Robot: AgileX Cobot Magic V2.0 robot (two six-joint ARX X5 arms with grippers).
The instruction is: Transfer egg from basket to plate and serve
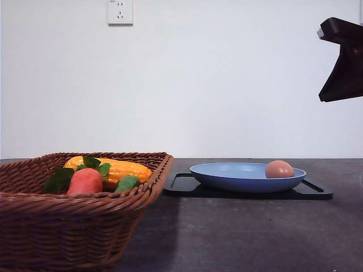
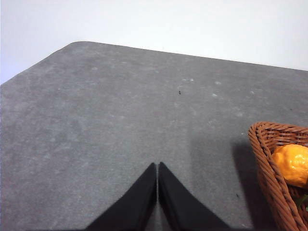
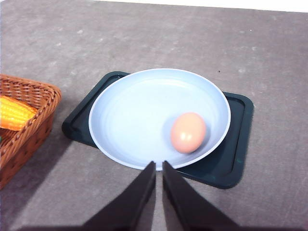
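Egg [image 3: 188, 132] on plate [image 3: 130, 115]; basket [image 1: 68, 226] apart.

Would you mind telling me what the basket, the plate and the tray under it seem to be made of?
The basket looks like brown woven wicker, with visible strands and a braided rim. The plate seems matte light-blue plastic, smooth with soft highlights, though glazed ceramic is possible. The tray appears to be dark moulded plastic with rounded corners.
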